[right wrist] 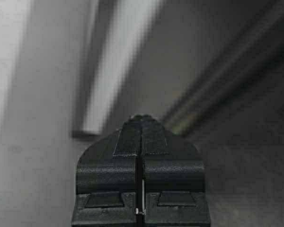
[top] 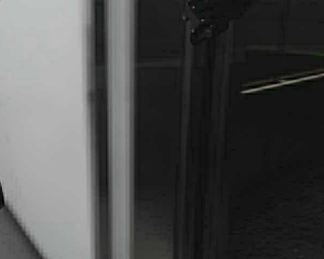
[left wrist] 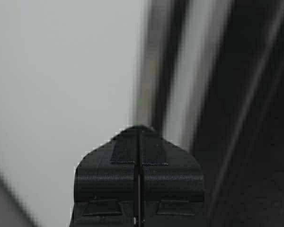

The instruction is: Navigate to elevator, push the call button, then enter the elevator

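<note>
Both claws, left (left wrist: pixel 138 142) and right (right wrist: pixel 141 127), closed on nothing. White wall (top: pixel 38 118) fills frame left; I judge we're entering the elevator (top: pixel 259 162).

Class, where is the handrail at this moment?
In the high view the handrail runs across the upper right, on the dark elevator wall, right of the white wall.

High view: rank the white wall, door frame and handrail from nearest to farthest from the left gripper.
1. White wall, far left, closest.
2. Door frame, centre-left, just past the wall.
3. Handrail, far right, deep in the dark interior.
</note>
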`<state>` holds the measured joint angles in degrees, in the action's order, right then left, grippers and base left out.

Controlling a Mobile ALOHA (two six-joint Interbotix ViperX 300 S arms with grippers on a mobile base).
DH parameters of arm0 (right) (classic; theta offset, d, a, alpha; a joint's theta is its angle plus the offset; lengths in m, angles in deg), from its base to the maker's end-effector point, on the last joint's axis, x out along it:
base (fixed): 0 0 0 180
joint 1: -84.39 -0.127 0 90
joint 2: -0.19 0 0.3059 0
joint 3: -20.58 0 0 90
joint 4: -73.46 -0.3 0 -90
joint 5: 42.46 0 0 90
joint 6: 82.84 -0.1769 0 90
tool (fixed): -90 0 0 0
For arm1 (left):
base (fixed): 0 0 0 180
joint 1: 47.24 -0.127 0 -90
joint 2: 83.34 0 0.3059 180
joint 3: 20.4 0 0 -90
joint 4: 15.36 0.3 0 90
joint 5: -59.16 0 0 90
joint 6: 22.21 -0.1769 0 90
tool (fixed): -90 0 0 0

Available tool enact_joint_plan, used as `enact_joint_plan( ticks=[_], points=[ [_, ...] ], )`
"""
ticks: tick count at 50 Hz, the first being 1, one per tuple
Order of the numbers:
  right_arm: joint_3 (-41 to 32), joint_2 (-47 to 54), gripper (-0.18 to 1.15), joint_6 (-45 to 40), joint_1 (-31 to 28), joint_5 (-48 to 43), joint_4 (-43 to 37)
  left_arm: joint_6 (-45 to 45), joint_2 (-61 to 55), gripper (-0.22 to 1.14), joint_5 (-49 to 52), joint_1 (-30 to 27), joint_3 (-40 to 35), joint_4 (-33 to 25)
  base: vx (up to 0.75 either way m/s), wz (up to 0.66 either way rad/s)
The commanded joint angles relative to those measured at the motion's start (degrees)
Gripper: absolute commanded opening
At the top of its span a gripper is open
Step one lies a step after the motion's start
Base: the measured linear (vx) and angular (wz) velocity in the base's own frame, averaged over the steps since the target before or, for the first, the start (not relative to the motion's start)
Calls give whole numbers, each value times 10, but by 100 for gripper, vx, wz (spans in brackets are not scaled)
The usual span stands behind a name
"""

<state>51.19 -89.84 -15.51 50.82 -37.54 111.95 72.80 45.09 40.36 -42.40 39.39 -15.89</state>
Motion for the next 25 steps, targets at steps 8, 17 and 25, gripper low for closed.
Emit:
enact_joint_plan(
  ticks=[8, 17, 25],
  points=[
    [-9, -1, 5, 1, -1, -3, 1, 3, -10, 2, -10, -1, -18, 6, 34, -52],
    [-17, -1, 5, 2, -1, -4, 1, -1, -10, 2, -10, -1, -9, 7, 32, -53],
    [-30, 6, 5, 2, -1, -6, 1, -2, -11, 2, -10, -2, -9, 7, 32, -54]
  ],
)
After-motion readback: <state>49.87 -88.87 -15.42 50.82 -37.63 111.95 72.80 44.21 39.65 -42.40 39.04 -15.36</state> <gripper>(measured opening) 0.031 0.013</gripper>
